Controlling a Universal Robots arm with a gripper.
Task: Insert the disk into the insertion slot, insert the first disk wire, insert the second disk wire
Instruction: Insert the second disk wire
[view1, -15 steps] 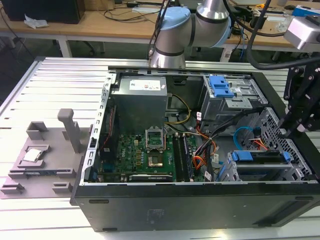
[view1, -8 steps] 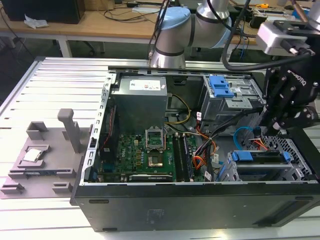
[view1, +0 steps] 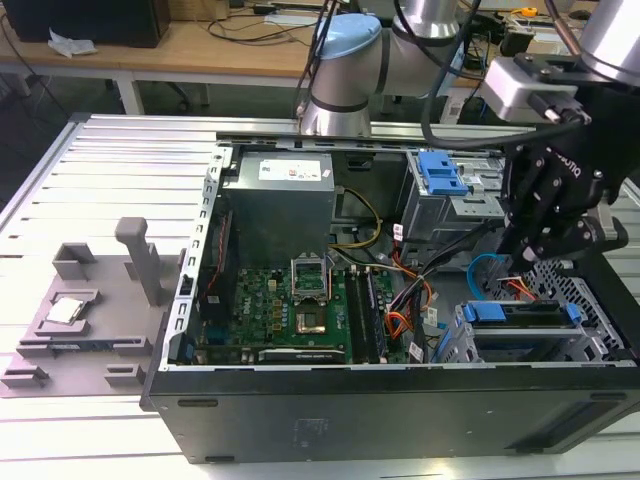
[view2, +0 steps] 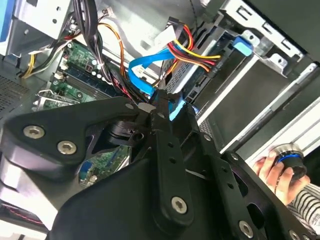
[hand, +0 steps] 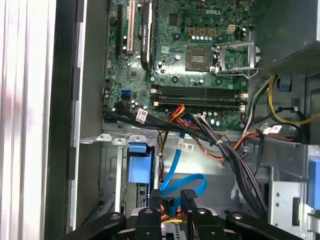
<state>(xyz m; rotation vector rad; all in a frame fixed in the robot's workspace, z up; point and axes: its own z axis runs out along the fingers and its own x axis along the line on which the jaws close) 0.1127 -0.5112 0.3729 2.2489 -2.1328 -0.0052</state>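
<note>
The disk (view1: 520, 318) sits inside the insertion slot (view1: 590, 345), the first disk wire (view2: 192, 52) plugged at its rear, while the claw (view2: 167, 107), just above it, is still part open around the second disk wire (view2: 145, 67).

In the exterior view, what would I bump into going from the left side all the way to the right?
Grey plastic holder tray → green motherboard → bundle of red, orange and black wires → the disk in its blue carrier, with the gripper just above it.
</note>
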